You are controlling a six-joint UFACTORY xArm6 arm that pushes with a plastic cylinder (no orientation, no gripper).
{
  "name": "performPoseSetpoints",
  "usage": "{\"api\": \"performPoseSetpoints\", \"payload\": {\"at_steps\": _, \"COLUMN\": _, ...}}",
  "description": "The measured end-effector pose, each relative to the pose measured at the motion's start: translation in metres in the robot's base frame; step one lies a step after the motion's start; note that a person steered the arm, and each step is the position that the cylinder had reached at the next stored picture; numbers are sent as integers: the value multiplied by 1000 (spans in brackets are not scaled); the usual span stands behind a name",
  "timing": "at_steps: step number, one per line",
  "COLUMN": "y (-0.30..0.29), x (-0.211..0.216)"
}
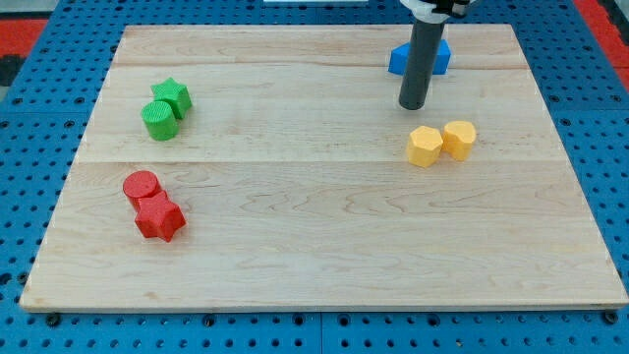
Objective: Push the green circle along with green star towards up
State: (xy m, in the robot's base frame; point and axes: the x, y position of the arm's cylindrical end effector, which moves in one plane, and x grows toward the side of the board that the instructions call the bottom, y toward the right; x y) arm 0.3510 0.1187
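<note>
Green circle (159,120) touched the green star (173,96) at its upper right; my tip (412,105), no pincer, stood far right of it.

Bright, even light fills the scene, seemingly from overhead, with no dim corner anywhere. The wooden board (324,197) looks pale and a touch washed out, with a soft sheen across its upper planks but no hard glare. Shadows are short and faint: a thin dark rim hugs the base of the red blocks (154,205), the green blocks (165,109) and the yellow blocks (441,143). The dark rod shows a dull highlight down its side, and my tip (413,106) throws only a small smudge of shadow. Focus is fairly sharp across the board, though edges look slightly soft and compressed; the blue pegboard (590,88) stays crisp enough to count holes
</note>
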Motion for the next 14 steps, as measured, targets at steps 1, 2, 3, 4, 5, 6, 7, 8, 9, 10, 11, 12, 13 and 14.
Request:
{"api": "performPoseSetpoints", "payload": {"at_steps": 1, "y": 0, "x": 0}}
{"api": "performPoseSetpoints", "payload": {"at_steps": 2, "y": -7, "x": 0}}
{"api": "performPoseSetpoints", "payload": {"at_steps": 3, "y": -53, "x": 0}}
{"api": "performPoseSetpoints", "payload": {"at_steps": 4, "y": -77, "x": 0}}
{"api": "performPoseSetpoints", "payload": {"at_steps": 5, "y": -93, "x": 6}}
{"api": "performPoseSetpoints", "payload": {"at_steps": 6, "y": -93, "x": 14}}
{"api": "performPoseSetpoints", "payload": {"at_steps": 7, "y": -89, "x": 43}}
{"api": "performPoseSetpoints", "payload": {"at_steps": 8, "y": -91, "x": 71}}
{"api": "performPoseSetpoints", "payload": {"at_steps": 9, "y": -103, "x": 71}}
{"api": "performPoseSetpoints", "payload": {"at_steps": 10, "y": -120, "x": 75}}
{"api": "performPoseSetpoints", "payload": {"at_steps": 11, "y": -178, "x": 75}}
{"api": "performPoseSetpoints", "payload": {"at_steps": 12, "y": -238, "x": 75}}
{"api": "performPoseSetpoints", "payload": {"at_steps": 13, "y": -313, "x": 70}}
{"api": "performPoseSetpoints", "payload": {"at_steps": 14, "y": -325, "x": 45}}
